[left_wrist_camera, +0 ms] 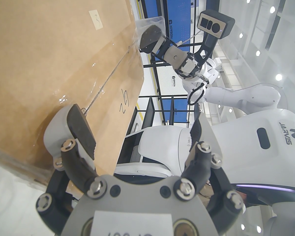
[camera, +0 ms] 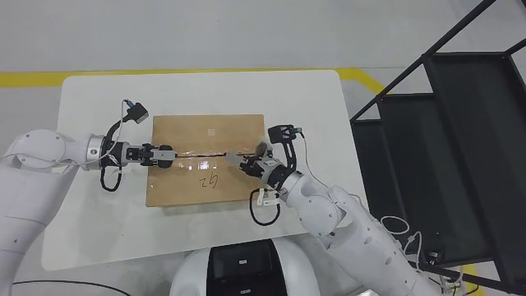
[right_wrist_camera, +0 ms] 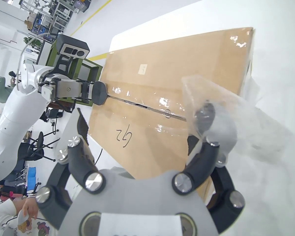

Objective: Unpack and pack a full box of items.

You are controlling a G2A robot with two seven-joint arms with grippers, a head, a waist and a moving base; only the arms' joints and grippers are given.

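A closed cardboard box (camera: 205, 136) lies flat on the white table (camera: 312, 107), marked with handwriting and glossy clear tape along its middle seam (right_wrist_camera: 147, 108). My left gripper (camera: 164, 154) is open at the seam's left end, with one fingertip (left_wrist_camera: 80, 130) resting on the box top (left_wrist_camera: 51, 50). My right gripper (camera: 245, 163) is open at the seam's right end. A loose flap of clear tape (right_wrist_camera: 211, 94) clings over one of its fingers (right_wrist_camera: 206, 116) and stands up from the box (right_wrist_camera: 174, 62). The left wrist view shows that flap (left_wrist_camera: 151, 22) above the right gripper (left_wrist_camera: 150, 41).
A black metal shelf rack stands to the right of the table. A yellow floor line (camera: 205, 74) runs behind its far edge. White table surface lies bare on all sides of the box.
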